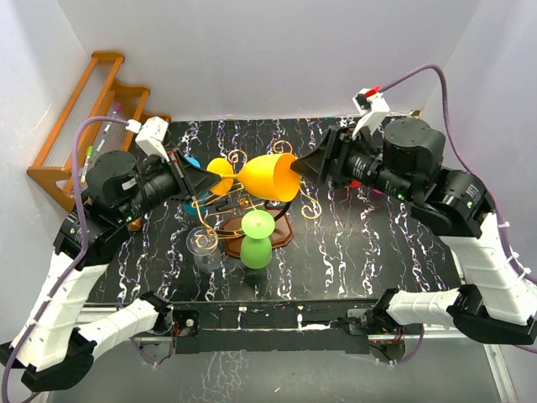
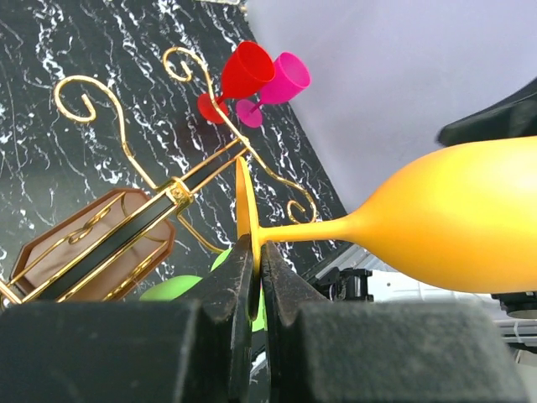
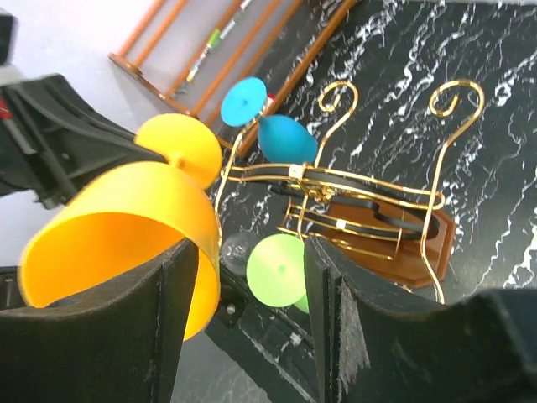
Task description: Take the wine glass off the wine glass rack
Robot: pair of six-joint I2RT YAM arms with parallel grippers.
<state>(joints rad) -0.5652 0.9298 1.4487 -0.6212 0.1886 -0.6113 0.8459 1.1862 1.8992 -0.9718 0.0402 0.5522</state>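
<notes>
Top, left-wrist and right-wrist views. The left gripper (image 2: pixel 258 277) is clenched edge-on around the foot disc of the yellow wine glass (image 1: pixel 270 177), which lies sideways in the air above the wine glass rack (image 1: pixel 256 220), bowl toward the right arm; whether the foot touches the gold wire cannot be told. The right gripper (image 3: pixel 252 323) is released, jaws spread, one finger (image 3: pixel 172 323) just beside the bowl's rim and the bowl's wall between the pads. A green glass (image 1: pixel 257 239) hangs upside down in front of the rack's wooden base, a clear glass (image 1: pixel 204 248) to its left. A blue glass (image 3: pixel 284 138) hangs upside down from the rack; red (image 2: pixel 243 71) and pink (image 2: pixel 284 78) glasses rest on the marbled table (image 1: pixel 377 243).
</notes>
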